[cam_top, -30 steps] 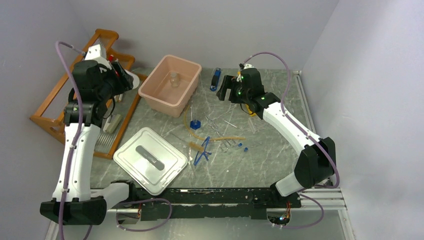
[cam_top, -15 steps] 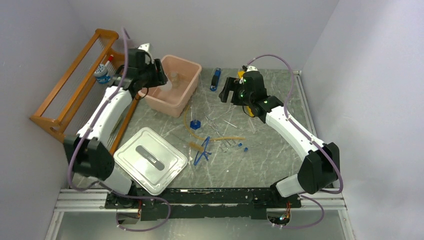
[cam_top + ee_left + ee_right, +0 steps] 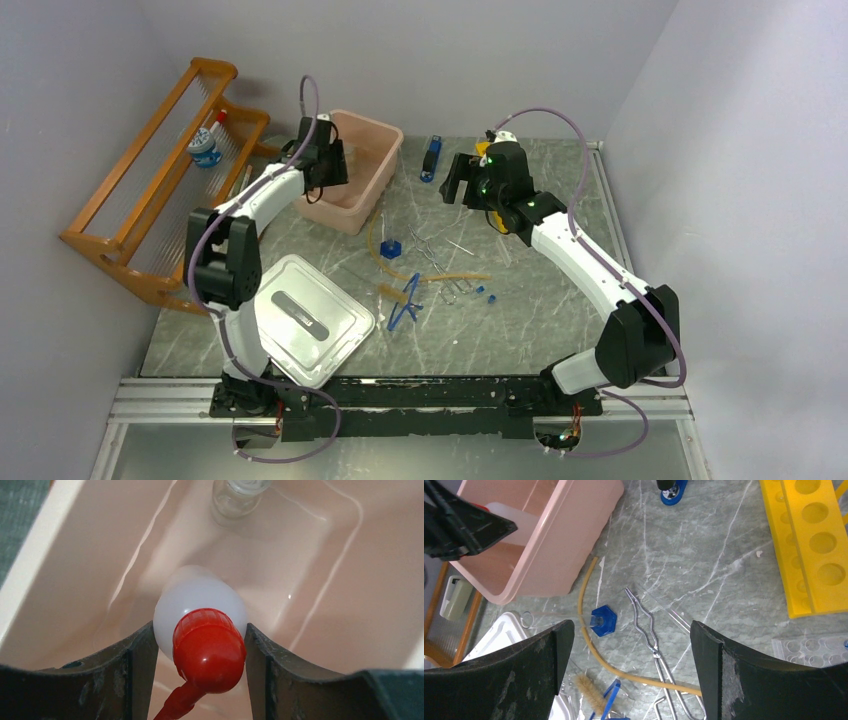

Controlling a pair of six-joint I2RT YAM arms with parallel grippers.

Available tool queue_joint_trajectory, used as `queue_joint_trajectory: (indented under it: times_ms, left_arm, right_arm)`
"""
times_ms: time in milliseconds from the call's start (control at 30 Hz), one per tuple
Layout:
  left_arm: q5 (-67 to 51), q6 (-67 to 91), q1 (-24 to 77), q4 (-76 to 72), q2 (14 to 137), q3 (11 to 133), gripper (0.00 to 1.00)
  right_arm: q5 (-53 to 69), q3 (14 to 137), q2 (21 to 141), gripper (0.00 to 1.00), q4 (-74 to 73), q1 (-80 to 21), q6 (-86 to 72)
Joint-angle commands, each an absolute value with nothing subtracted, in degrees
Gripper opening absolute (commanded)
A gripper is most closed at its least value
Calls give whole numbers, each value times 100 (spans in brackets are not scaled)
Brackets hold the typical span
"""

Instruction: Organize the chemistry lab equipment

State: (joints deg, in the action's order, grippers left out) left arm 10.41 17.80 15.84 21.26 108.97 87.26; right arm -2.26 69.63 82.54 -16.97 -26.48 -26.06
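The left hand (image 3: pixel 197 647) swung from the wooden rack (image 3: pixel 120 190) to the pink tub (image 3: pixel 75 555), gripping the red-capped squeeze bottle (image 3: pixel 200 602) to drop inside. The right hand (image 3: pixel 631 630) hangs wide open, empty.

No text, label, brand or number is legible on anything.

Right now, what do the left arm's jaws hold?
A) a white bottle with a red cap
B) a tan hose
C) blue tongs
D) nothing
A: in the left wrist view the white bottle sits between the left jaws, over the pink tub.
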Motion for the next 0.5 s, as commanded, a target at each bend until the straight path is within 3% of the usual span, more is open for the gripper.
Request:
queue_joint_trajectory:
  times_ms: [0, 467]
  left_arm:
    - [1365, 1677, 1600, 1407, 11327, 8954, 46]
    - [1366, 1903, 1487, 1094, 12144, 9406, 50]
  right_arm:
    - [-356, 7039, 8288, 89, -1565, -2681, -2531]
    - [-709, 7174, 8303, 89, -1728, -2702, -2531]
